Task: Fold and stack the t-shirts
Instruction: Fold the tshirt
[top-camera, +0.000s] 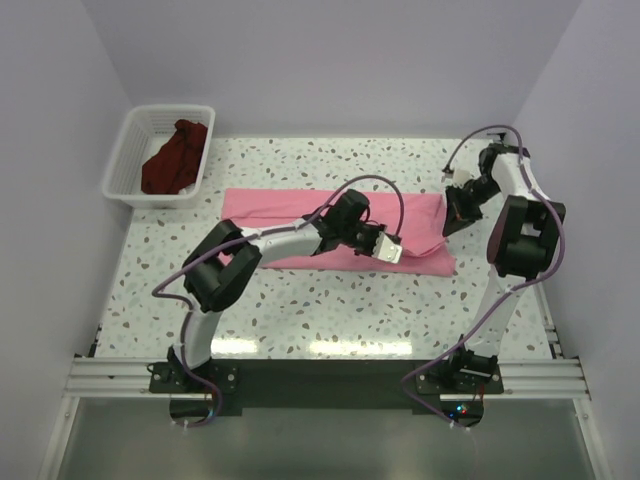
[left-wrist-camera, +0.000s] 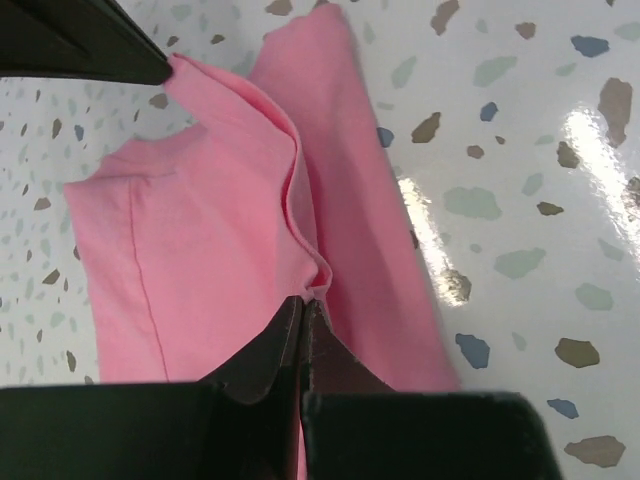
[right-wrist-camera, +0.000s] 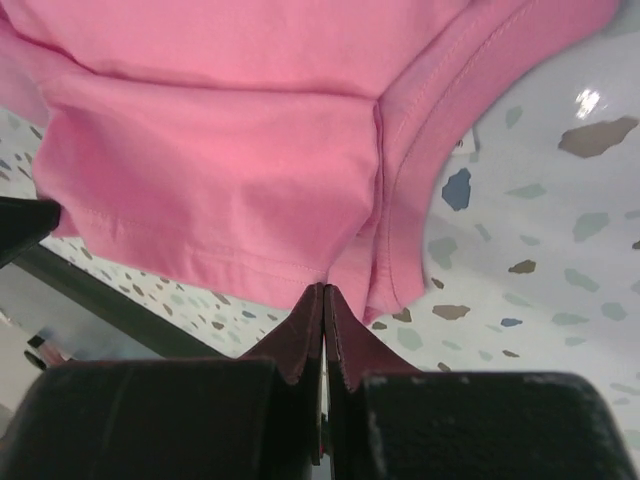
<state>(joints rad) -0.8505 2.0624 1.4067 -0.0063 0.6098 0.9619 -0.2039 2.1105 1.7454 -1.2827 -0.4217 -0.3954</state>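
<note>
The light pink t-shirt (top-camera: 290, 205) lies folded into a long strip across the middle of the table. My left gripper (top-camera: 402, 257) is at its right front part. In the left wrist view it is (left-wrist-camera: 303, 302) shut on a raised fold of the pink cloth (left-wrist-camera: 200, 240). My right gripper (top-camera: 452, 222) is at the strip's right end. In the right wrist view it is (right-wrist-camera: 323, 291) shut on the hem of the pink shirt (right-wrist-camera: 220, 170), which is lifted off the table. The dark maroon t-shirt (top-camera: 175, 157) lies bunched in the basket.
The white lattice basket (top-camera: 135, 140) stands at the back left corner. The speckled table (top-camera: 330, 310) ends at a metal rail along the near edge. White walls close in the back and both sides. The right gripper's dark finger (left-wrist-camera: 80, 40) shows at the left wrist view's top left.
</note>
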